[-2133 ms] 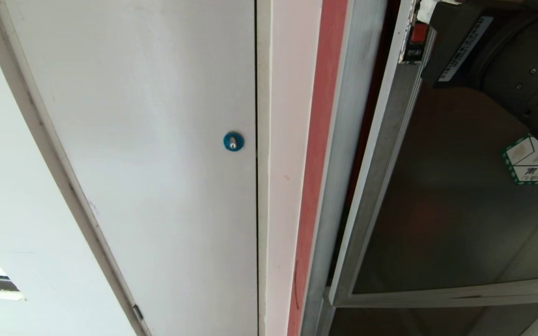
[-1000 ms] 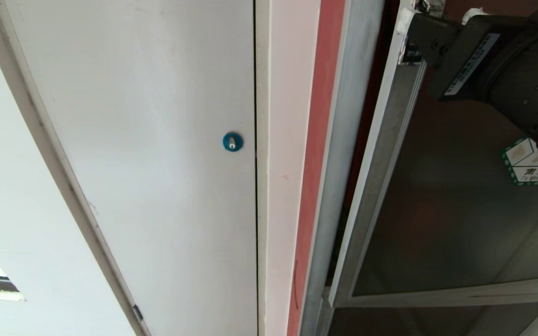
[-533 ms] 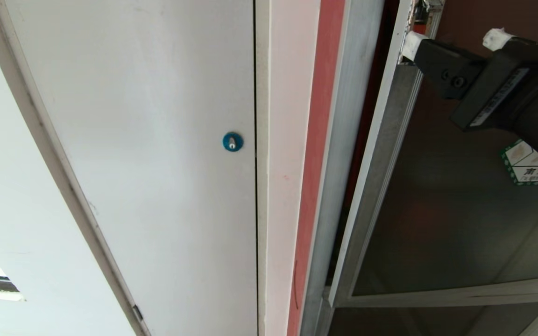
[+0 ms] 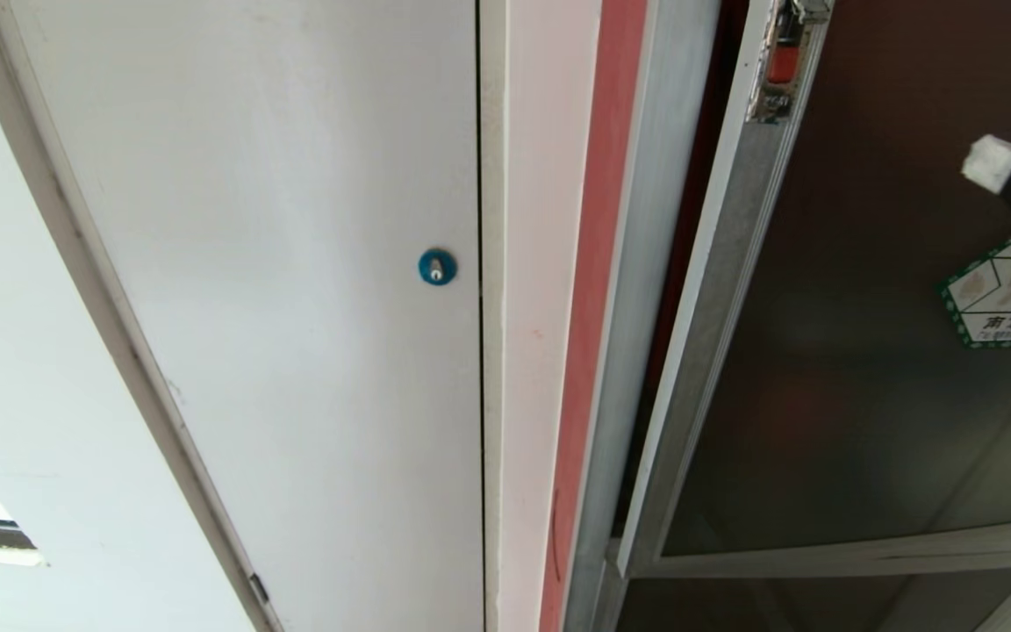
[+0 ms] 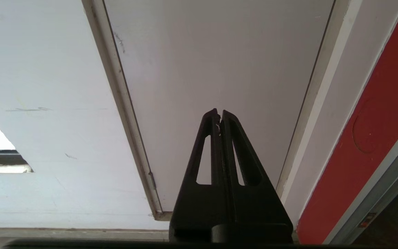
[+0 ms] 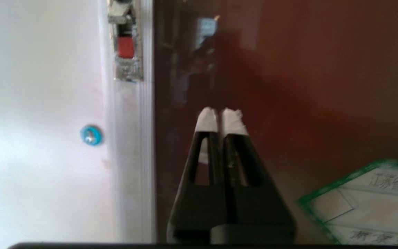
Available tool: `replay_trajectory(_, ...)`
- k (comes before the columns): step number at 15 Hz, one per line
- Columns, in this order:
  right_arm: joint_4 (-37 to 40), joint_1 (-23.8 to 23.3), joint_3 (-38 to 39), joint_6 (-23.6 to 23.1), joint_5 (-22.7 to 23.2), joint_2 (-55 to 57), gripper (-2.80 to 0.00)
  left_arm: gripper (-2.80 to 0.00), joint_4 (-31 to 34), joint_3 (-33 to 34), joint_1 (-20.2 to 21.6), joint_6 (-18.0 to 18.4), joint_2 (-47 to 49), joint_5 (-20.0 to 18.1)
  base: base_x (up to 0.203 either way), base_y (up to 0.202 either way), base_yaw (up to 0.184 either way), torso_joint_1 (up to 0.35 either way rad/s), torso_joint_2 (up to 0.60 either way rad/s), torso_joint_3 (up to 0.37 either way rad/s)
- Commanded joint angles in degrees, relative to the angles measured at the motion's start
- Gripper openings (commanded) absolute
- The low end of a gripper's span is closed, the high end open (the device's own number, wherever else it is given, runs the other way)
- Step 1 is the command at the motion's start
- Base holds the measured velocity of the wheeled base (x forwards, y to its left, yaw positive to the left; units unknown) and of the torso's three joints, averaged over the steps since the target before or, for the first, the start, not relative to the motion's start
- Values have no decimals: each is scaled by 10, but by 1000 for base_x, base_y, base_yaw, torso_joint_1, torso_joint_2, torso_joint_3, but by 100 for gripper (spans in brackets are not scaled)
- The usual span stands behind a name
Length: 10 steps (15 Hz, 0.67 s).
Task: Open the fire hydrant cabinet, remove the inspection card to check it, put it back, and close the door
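White wall and a plain white panel door (image 4: 295, 263) w/ a blue round lock (image 4: 437, 266) fill the background beside the fire hydrant cabinet (image 4: 646, 263), its silver frame and red strip standing just past the panel door's edge

Cabinet's door (image 4: 821, 395), dark tinted glass in a silver frame, stands slightly ajar: a narrow dark gap runs between its latch edge and the cabinet frame. Red latch piece (image 4: 784, 61) sits high on that edge. Green-bordered sticker (image 4: 1001, 294) is on the glass, far from the latch edge. Inspection card not visible

Right tool (image 6: 219, 119), white-taped tips pressed together on nothing, hangs in front of the glass between latch edge and sticker, partly covering the sticker in the head view; whether it touches the glass can't be told. Left tool (image 5: 219, 116) also closed and empty, parked low facing the panel door, well away from the cabinet
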Motion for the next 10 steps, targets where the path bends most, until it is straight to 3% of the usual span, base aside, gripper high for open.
replay_trajectory(1,-2,-29,20,-1,-2,-44,-280,-280,0,8,0,0,1,0,0,0,0,0,0,0)
replay_trajectory(5,70,-150,20,0,-8,-125,-280,-280,0,8,0,0,1,0,0,0,0,0,0,0)
replay_trajectory(10,225,-413,-11,3,-20,-255,-280,-280,0,8,0,0,1,0,0,0,0,0,0,0)
